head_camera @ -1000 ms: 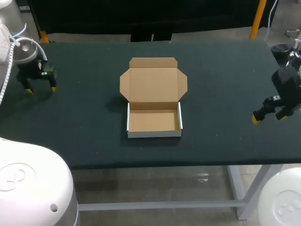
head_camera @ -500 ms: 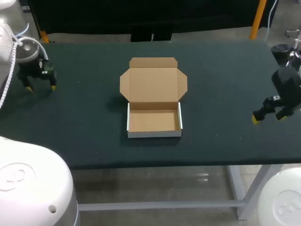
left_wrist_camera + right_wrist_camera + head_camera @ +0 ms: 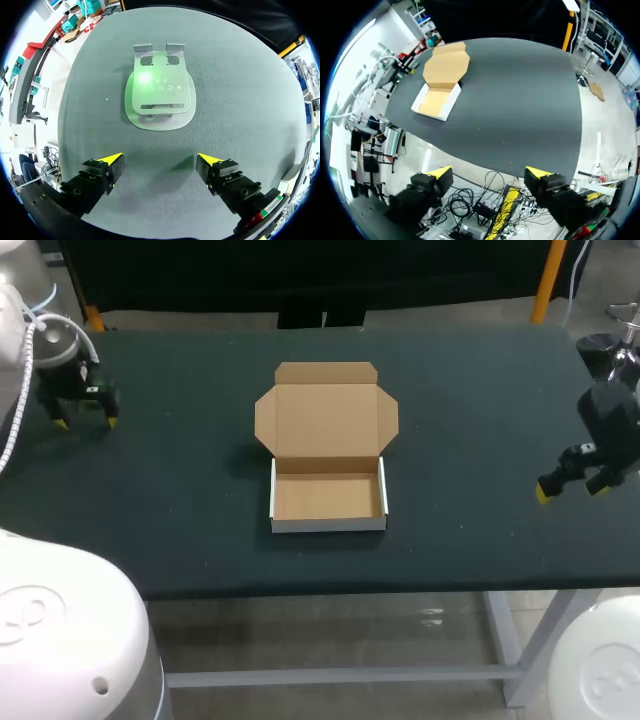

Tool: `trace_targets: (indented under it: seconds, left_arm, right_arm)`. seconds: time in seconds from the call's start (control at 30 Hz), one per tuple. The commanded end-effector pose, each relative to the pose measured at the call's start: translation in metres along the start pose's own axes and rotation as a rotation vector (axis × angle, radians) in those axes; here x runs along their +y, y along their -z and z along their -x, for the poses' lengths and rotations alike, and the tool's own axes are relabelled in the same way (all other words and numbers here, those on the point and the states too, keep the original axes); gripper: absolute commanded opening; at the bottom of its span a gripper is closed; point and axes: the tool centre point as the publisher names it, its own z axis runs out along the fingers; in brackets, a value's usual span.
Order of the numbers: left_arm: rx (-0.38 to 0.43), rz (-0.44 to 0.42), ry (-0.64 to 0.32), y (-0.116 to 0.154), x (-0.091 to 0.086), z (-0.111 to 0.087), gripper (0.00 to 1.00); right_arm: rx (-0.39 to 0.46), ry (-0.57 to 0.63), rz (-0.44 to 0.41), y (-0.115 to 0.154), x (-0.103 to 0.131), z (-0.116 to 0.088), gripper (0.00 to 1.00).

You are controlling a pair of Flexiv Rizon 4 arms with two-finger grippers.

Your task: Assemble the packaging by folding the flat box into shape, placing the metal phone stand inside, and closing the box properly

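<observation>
A cardboard box (image 3: 328, 496) stands folded into a shallow tray at mid-table, its lid (image 3: 326, 412) lying open and flat behind it. The tray holds nothing. The right wrist view also takes in the box (image 3: 436, 100), far ahead of my right gripper (image 3: 490, 181). That gripper (image 3: 572, 486) hangs open near the table's right edge. My left gripper (image 3: 82, 418) is open over the far left of the table. In its wrist view the flat silver metal phone stand (image 3: 159, 92) lies on the cloth just ahead of the open left gripper (image 3: 160, 160). The head view does not show the stand.
The table (image 3: 480, 420) has a dark green cloth top. Bare cloth runs between the box and each gripper. The front edge lies a little in front of the box tray.
My left gripper has shifted slightly back and to the left. The right arm and the box have not moved.
</observation>
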Motion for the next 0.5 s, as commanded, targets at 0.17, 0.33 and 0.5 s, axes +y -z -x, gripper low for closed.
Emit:
trace_targets:
  seconds: [0.17,0.33,0.5]
  left_arm:
    - [-0.010,0.016,-0.014,-0.004,-0.014,0.003,1.00]
    - [-0.011,0.020,-0.021,-0.004,-0.019,0.004,1.00]
    - [-0.006,0.021,-0.027,-0.004,-0.023,0.003,1.00]
  right_arm:
    - [-0.027,0.000,0.013,-0.001,-0.007,-0.005,1.00]
    - [-0.027,0.000,0.013,-0.001,-0.007,-0.005,1.00]
    - [-0.027,0.000,0.013,-0.001,-0.007,-0.005,1.00]
